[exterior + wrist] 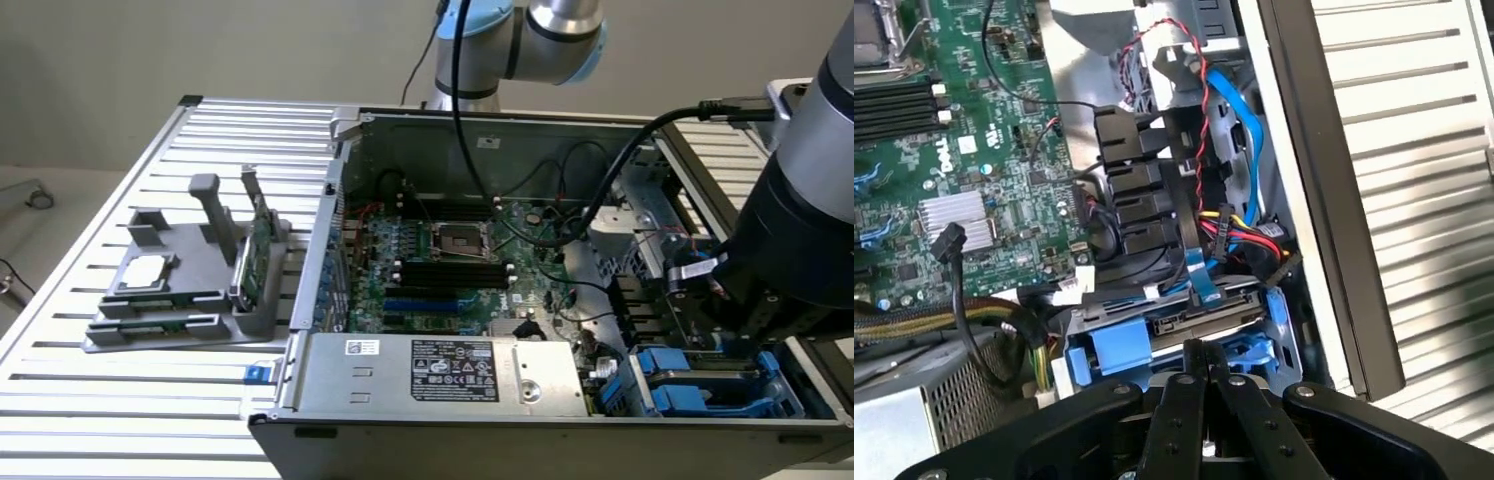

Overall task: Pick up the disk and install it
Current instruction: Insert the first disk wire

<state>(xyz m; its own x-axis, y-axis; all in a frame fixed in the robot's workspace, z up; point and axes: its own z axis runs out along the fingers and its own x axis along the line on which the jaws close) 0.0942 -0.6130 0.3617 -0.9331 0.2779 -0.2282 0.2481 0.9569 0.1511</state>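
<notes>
The disk [1154, 325] lies just beside the closed hand [1201, 352].

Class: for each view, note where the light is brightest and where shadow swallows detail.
Exterior view: the table is evenly bright, the case dimmer inside. Wrist view: the table glares pale, the gripper is a near-black shape, the disk beside it shaded.

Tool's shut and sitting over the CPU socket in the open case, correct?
Wrong spot: the tool, shut, is over the blue carrier frame in the open case, as the wrist view shows.
</notes>
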